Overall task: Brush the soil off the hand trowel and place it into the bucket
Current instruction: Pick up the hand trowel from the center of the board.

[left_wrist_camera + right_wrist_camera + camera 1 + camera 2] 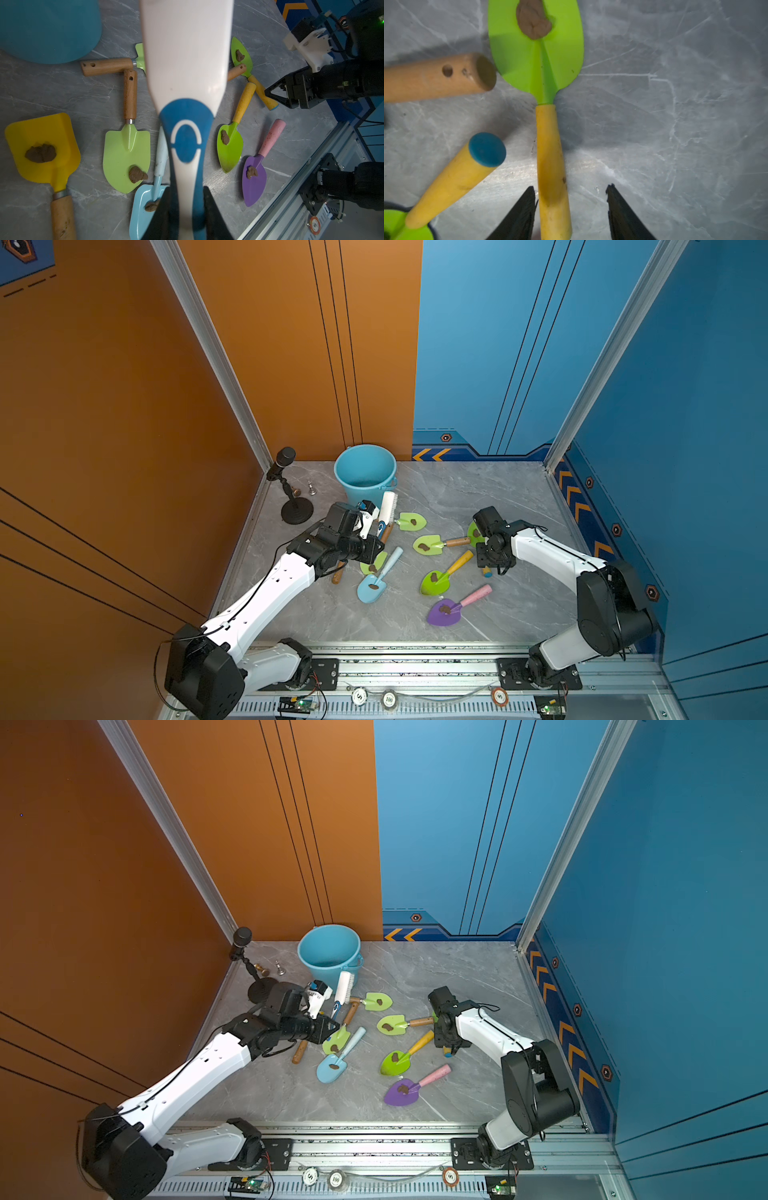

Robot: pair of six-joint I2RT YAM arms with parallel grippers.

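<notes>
My left gripper point(188, 207) is shut on the handle of a white-and-blue brush point(187, 62), held above the trowels just in front of the light-blue bucket point(365, 472). In both top views the brush point(387, 508) point(343, 986) points toward the bucket point(329, 952). My right gripper point(571, 189) is open, low over the table, astride the yellow handle of a green hand trowel point(535, 62). One finger is close to the handle and the other stands apart from it. A brown lump of soil point(533, 20) sits on its blade. My right gripper point(484, 566) hides most of that trowel in a top view.
Several other trowels with soil lie between the arms: a light-green one with a wooden handle point(428, 545), a green one with a yellow handle point(435, 583), a purple one point(444, 612), a light-blue one point(371, 587). A microphone stand point(291, 493) is at the back left.
</notes>
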